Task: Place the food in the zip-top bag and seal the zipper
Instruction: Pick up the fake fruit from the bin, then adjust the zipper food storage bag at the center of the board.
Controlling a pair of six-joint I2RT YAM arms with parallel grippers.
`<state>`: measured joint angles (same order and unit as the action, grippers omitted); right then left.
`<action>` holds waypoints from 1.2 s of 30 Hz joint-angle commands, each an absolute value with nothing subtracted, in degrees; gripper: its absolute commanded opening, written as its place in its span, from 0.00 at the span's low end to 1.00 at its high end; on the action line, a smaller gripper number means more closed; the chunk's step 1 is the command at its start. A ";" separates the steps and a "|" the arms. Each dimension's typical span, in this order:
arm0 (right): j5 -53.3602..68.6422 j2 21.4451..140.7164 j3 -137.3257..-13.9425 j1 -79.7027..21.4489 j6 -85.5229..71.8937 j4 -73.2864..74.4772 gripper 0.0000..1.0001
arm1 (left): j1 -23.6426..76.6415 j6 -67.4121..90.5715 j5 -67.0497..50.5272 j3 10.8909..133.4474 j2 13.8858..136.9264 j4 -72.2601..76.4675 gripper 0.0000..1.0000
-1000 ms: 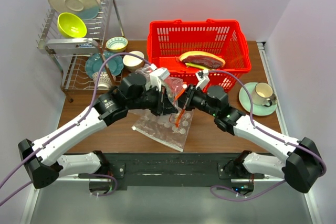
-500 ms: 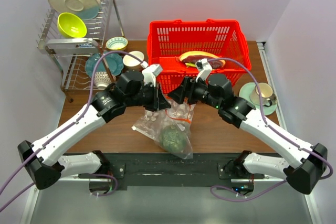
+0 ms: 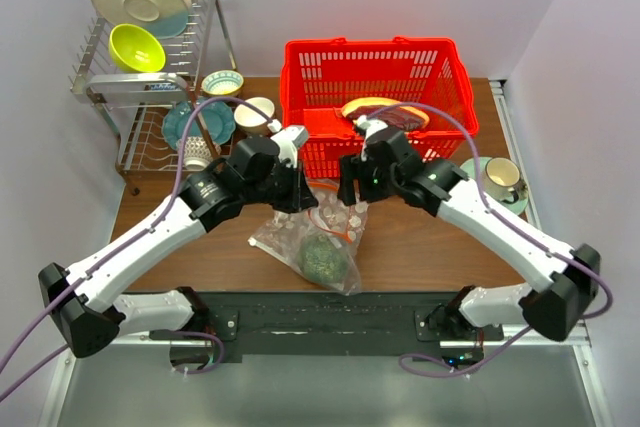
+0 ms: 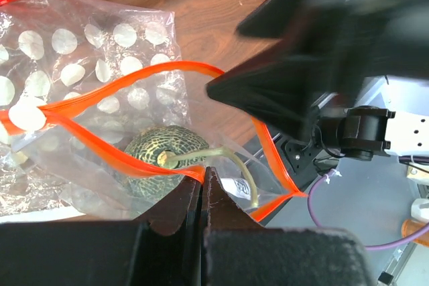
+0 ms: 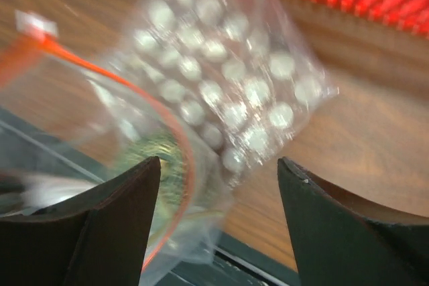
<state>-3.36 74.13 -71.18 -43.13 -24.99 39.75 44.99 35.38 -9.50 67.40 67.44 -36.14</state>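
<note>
Viewed from above and from both wrists. Hung by one lip of the zipper [image 4: 134, 78] from the left gripper [image 4: 203, 189], which was clenched tight on that orange-red strip: the zip-top bag [image 3: 300, 247], mouth gaping, lower end seemingly resting on the table [image 3: 430, 247]. Found inside, at the bottom: the dark green ball [image 3: 322, 255], stem turned toward the mouth. Found lying in the red basket [image 3: 375, 50]: the red-brown slab [image 3: 385, 109]. Of the green stalks, nothing clearly made out. Poised just beside the mouth, jaws spread and nothing between them: the right gripper [image 5: 218, 165]. Spread beneath and behind: the same bag's far wall, printed with white dots [image 5: 234, 85].

Film judged thin, limp, crinkly and slick, so likely to slip or collapse if pinched. Strip judged stiffer and surer, hence best taken on the free lip opposite the held one. Ball judged light, yet heavy enough to sag the bag.
</note>
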 commanded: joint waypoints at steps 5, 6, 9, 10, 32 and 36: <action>-0.45 80.94 -72.06 -43.33 -23.64 39.55 0.33 | 44.56 32.78 -8.97 71.98 68.03 -37.70 0.00; -0.18 81.21 -72.59 -43.33 -23.38 39.55 0.11 | 44.56 32.52 -8.44 72.42 68.03 -38.23 0.00; -0.26 79.81 -75.75 -43.42 -22.15 40.69 0.00 | 44.56 30.25 -1.61 75.84 68.20 -43.57 0.00; -1.66 79.28 -76.54 -43.33 -21.37 40.78 0.00 | 44.56 29.63 1.81 79.16 68.99 -49.16 0.00; 13.53 90.61 -88.85 -44.30 -25.14 28.74 0.01 | 38.67 29.62 30.94 93.33 70.40 -74.97 0.00; 10.73 90.97 -93.42 -44.21 -22.16 31.98 0.25 | 38.58 28.57 29.01 92.04 70.84 -71.73 0.00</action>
<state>11.57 94.00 -86.00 -44.71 -24.91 32.62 39.29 30.41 26.06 91.18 71.31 -72.10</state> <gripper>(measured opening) 0.117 0.021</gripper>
